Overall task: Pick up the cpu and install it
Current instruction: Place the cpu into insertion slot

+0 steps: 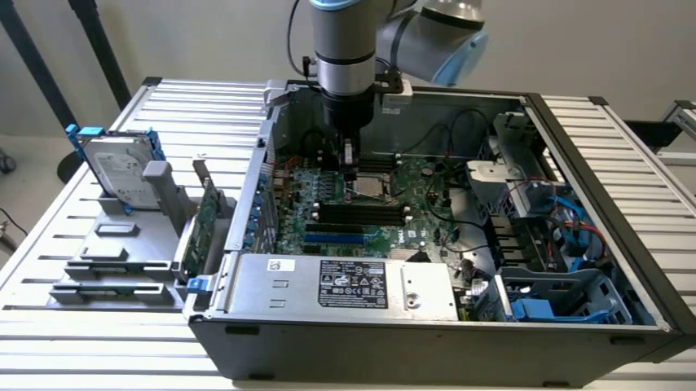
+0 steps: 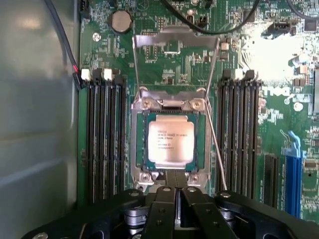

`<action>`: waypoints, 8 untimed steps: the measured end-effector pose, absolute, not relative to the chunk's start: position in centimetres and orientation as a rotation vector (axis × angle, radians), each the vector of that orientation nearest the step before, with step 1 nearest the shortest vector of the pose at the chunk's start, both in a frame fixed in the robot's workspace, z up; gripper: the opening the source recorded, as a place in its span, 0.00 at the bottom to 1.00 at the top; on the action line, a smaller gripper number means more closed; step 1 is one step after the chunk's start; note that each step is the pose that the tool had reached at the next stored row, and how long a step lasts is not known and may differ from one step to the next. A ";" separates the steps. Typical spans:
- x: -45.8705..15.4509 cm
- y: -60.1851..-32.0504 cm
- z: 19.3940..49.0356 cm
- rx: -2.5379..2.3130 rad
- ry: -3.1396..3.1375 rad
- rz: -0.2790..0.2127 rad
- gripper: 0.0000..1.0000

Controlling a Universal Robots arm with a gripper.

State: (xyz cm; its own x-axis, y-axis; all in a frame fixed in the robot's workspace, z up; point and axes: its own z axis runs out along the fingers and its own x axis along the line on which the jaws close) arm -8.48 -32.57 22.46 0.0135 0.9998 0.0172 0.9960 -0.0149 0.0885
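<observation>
**Desk:** Walk me across the exterior view, its left to its right.

**Me:** At the far left I have the grey rack (image 1: 120, 269) with the hard drive (image 1: 114, 175) standing in it, blue rails on. Just beside it a green card (image 1: 201, 224) stands on edge. Neither is part of this job. Next is the open case (image 1: 435, 342), and my arm (image 1: 345, 49) reaches straight down into it, with the gripper (image 1: 350, 159) low over the board. The drive cage (image 1: 544, 244) sits at the right, well apart from the work.

**Desk:** Where's the cpu?

**Me:** In the wrist view the cpu (image 2: 170, 142) lies flat in the socket (image 2: 137, 144), silver lid up. It looks square to the frame, with memory slots (image 2: 104, 139) on both sides.

**Desk:** And the gripper?

**Me:** The fingers (image 2: 159, 214) are drawn tight together, with no gap I can make out. Their tips are at the socket's edge, just beside the chip. I can't tell whether they pinch its rim or only touch it.

**Desk:** So how far along are we?

**Me:** I'd say the chip is where it belongs, so the placing looks done. But the hold-down plate (image 2: 174, 37) stands swung up, clear of the socket, and nothing clamps the chip yet. I'd call the install not finished.
</observation>
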 end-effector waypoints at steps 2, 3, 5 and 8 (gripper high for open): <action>-8.9 -32.6 22.6 2.199 2.168 0.116 0.11; -9.1 -32.7 22.6 2.199 2.169 0.115 0.11; -9.3 -32.7 22.8 2.200 2.169 0.114 0.11; -9.3 -32.7 22.8 2.200 2.170 0.114 0.11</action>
State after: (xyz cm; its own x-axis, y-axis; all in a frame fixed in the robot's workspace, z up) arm -9.29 -32.73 22.83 0.0133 0.9998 0.0178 0.9961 -0.0148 0.0867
